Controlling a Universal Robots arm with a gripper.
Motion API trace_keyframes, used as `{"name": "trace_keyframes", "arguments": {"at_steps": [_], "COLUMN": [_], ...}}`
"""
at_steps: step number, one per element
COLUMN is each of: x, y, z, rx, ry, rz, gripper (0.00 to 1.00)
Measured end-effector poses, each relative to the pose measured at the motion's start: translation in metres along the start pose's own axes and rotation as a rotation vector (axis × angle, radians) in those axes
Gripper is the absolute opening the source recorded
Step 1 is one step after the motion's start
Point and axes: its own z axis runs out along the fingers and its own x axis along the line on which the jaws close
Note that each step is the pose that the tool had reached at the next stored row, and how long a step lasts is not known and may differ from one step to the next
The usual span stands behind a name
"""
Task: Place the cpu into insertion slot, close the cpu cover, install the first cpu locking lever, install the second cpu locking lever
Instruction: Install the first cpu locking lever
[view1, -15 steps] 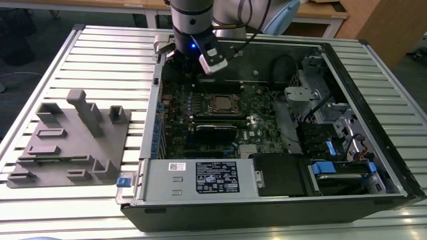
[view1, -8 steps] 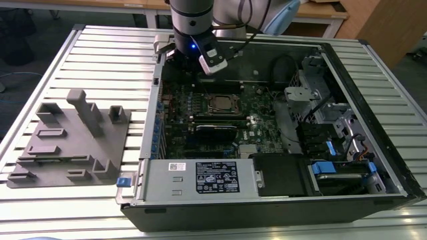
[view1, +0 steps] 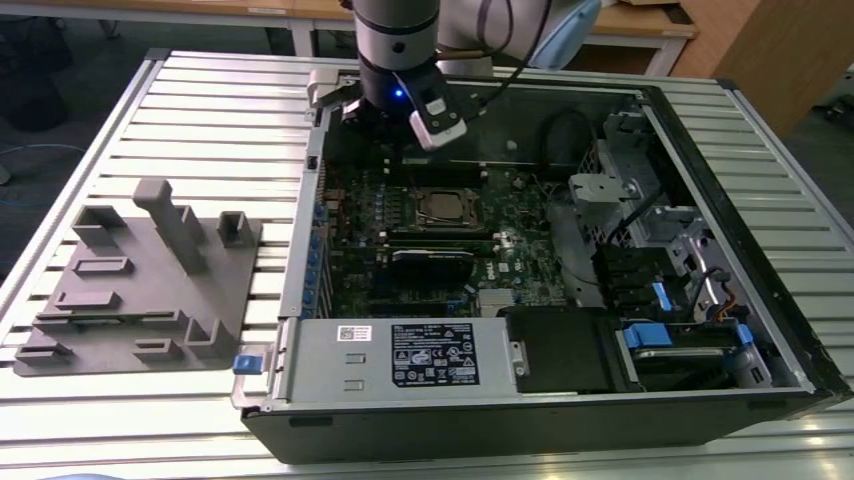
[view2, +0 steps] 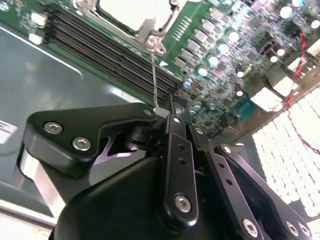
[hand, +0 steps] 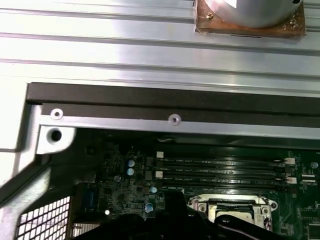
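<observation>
The cpu (view2: 129, 11) lies pale and flat in the insertion slot (view1: 447, 208), on the motherboard inside the open computer case. The silvery cpu cover (view2: 151, 29) lies down around it. From the cover's corner a thin wire cpu locking lever (view2: 154, 75) stands up off the board. Its free end runs into the tip of my gripper (view2: 159, 111), whose black fingers (view2: 90, 132) meet there. In the exterior view my gripper (view1: 380, 137) hangs inside the case, just behind the slot. The slot's metal rim (hand: 227, 202) also lies beside the dark gripper body in the first wrist view.
Long black memory slots (view2: 100, 55) run beside the socket. A power supply (view1: 400, 355) and drive bays (view1: 667, 335) fill the case's near side. A grey fixture block (view1: 134, 280) lies on the slatted table at the exterior view's left. My arm's round metal foot on a brown plate (hand: 250, 17) stands behind the case.
</observation>
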Motion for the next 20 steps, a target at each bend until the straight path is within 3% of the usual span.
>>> {"name": "trace_keyframes", "arguments": {"at_steps": [13,20], "x": [-0.0297,-0.0321], "y": [-0.001,-0.0011], "z": [0.0011,0.0014], "rx": [0.0077,0.0118], "ry": [-0.0002,-0.0003], "rz": [0.002,0.002], "gripper": [0.11,0.11]}}
